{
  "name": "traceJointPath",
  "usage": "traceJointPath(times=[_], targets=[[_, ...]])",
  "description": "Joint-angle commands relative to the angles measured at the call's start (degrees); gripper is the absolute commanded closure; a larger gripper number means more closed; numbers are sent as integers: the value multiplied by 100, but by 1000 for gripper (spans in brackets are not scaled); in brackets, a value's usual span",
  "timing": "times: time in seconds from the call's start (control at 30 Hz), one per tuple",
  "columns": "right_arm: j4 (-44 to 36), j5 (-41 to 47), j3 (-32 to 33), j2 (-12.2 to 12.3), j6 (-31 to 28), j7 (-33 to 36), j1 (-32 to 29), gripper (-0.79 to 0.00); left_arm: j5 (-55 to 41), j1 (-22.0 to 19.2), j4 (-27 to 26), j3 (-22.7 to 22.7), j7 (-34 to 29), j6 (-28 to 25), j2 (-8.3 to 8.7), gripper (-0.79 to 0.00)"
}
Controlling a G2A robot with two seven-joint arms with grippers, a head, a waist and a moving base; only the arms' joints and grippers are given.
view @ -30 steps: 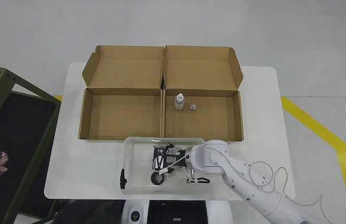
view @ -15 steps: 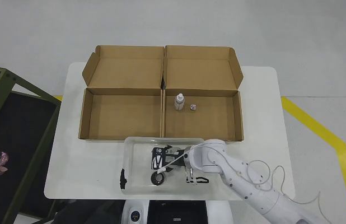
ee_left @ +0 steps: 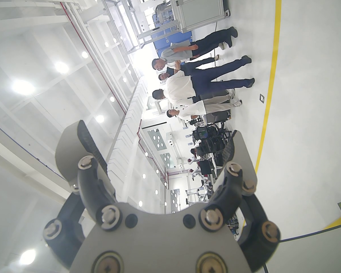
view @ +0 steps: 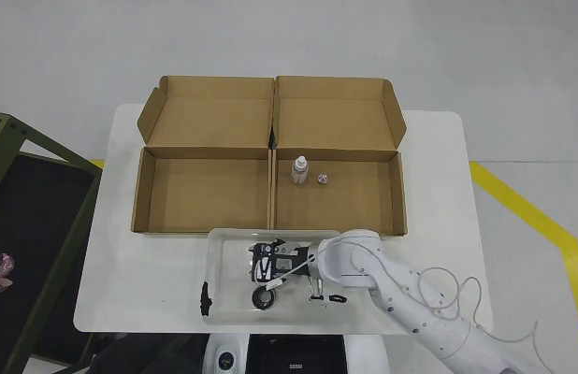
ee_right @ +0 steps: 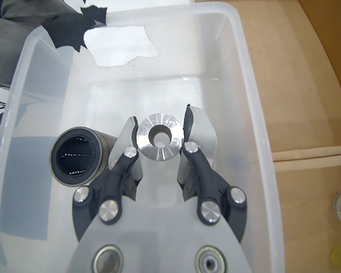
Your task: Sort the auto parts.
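Where it dips into clear bin | right gripper clamps steel ring | left gripper jaws wide

A white table stands on grey floor with 1 yellow line.

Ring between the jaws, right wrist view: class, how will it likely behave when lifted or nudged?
The ring looks like solid polished metal, so it is probably stiff and heavy for its size. Its smooth round rim, where the right gripper has its jaws, may slip or pivot. Set on edge, it would likely roll across the tub.
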Motion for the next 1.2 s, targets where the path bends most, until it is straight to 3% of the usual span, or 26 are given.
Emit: traceJointPath(times=[0.0,0.67,1.17], targets=[[-89,19,61,14,-6,-38,-30,0,0,0,0,0,0,0,0,-785],[-854,298,447,54,24,-215,-40,0,0,0,0,0,0,0,0,-785],[-319,370,304,-150,396,-405,646,0,0,0,0,0,0,0,0,-785]])
